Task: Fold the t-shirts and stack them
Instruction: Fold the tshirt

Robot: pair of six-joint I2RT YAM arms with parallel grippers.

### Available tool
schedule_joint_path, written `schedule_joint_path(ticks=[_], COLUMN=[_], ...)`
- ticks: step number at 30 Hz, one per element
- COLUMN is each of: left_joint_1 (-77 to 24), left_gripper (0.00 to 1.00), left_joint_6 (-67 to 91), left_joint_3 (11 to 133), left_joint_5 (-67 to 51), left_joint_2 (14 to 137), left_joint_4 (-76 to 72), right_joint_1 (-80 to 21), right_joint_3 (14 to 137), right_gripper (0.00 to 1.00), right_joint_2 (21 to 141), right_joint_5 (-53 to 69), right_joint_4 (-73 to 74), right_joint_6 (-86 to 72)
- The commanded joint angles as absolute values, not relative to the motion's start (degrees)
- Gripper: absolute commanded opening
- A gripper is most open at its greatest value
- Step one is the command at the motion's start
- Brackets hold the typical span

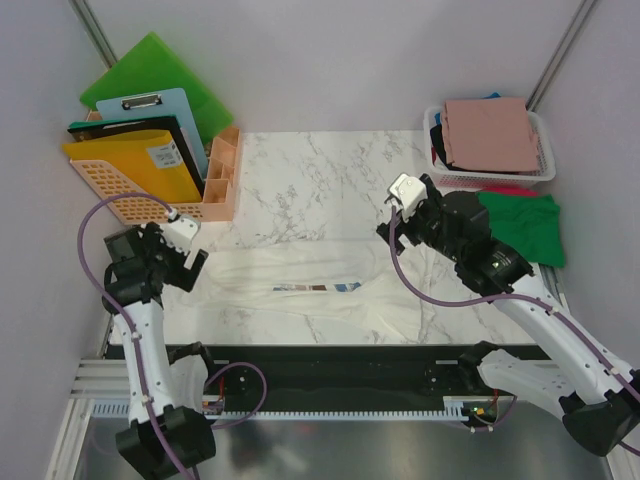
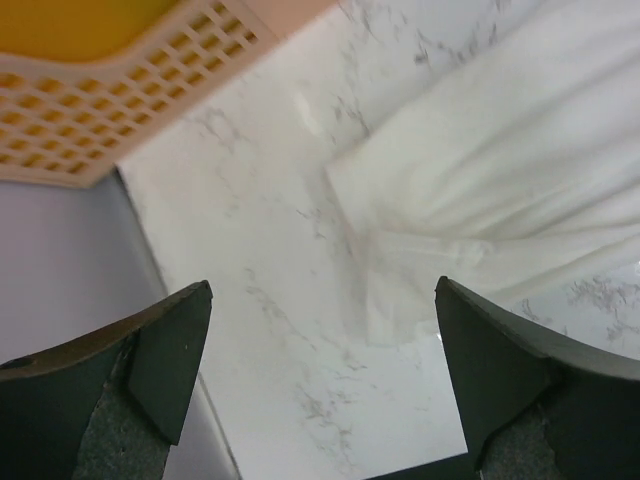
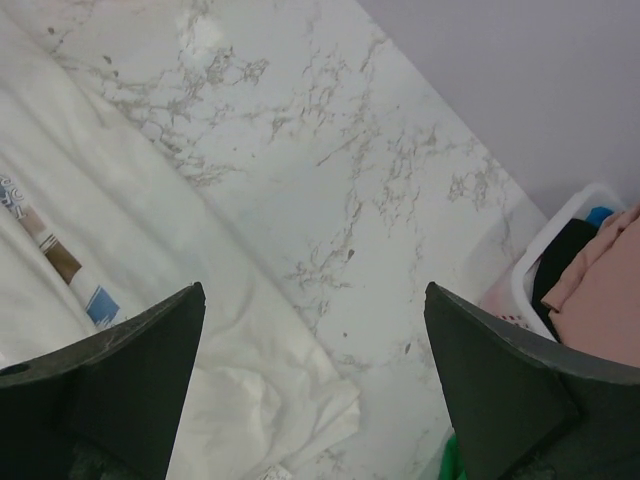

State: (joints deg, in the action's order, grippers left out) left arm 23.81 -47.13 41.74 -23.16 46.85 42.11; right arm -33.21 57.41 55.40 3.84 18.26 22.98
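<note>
Left gripper (image 2: 322, 300) fully spread, empty, right gripper (image 3: 314, 295) likewise, both over ends of cream-white t-shirt (image 1: 300, 270) lying lower centre on marble tabletop (image 1: 320, 170), green t-shirt (image 1: 525, 225) at right edge, dusty-pink t-shirt (image 1: 487, 133) atop white basket (image 1: 546, 150) upper right, grey walls (image 1: 330, 60)

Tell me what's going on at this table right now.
Two robot arms are set to fold t-shirts. A cream-white t-shirt lies spread across the near part of the marble table, print up, partly folded. The left gripper hovers open over its left end and the right gripper hovers open near its right end; neither holds anything. A green t-shirt lies at the table's right edge, and a dusty-pink t-shirt sits on top of the white basket in the far right corner.
</note>
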Motion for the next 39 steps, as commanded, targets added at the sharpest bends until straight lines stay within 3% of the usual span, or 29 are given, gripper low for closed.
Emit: schedule_joint_path(ticks=[1,7,13,19,30,31,34,35,38,39], left_joint_1=[24.0,24.1,24.1,24.2,24.2,24.2,24.1,24.2,24.2,24.2], left_gripper=[1.0,1.0,1.0,1.0,1.0,1.0,1.0,1.0,1.0,1.0], left_joint_6=[-45.0,-44.5,-28.1,-24.8,-29.0,-29.4,-30.2,-30.2,-30.1,-30.0], left_joint_3=[49.6,50.2,50.4,51.0,50.3,50.0,49.5,49.3,49.0,48.9], left_joint_5=[-29.9,-15.0,-5.5,-7.3,-6.6,-6.4,-6.2,-6.4,-7.5,-7.7], left_joint_2=[45.2,44.8,43.9,46.3,44.7,44.7,44.9,45.0,45.3,45.5], left_joint_4=[47.5,42.8,30.4,30.6,33.6,33.6,33.6,33.7,33.7,33.6], right_joint_1=[-33.1,-33.1,-33.7,-33.8,-28.8,-28.6,-28.0,-27.9,-27.9,-27.9], right_joint_3=[57.7,56.6,54.1,53.2,56.0,56.1,56.0,56.0,56.2,56.4], right_gripper=[0.98,0.98,0.98,0.98,0.8,0.76,0.52,0.31,0.0,0.0], right_joint_2=[54.7,59.8,69.5,77.9,90.4,90.5,90.2,89.9,89.0,88.8], right_joint_5=[5.4,14.2,20.5,21.7,23.2,23.2,23.4,23.4,22.9,22.6], right_joint_4=[19.1,30.4,33.8,30.3,30.3,30.3,30.8,31.3,31.9,32.0], right_joint_6=[22.4,21.8,22.9,25.5,30.4,30.8,31.4,31.6,31.2,31.1])
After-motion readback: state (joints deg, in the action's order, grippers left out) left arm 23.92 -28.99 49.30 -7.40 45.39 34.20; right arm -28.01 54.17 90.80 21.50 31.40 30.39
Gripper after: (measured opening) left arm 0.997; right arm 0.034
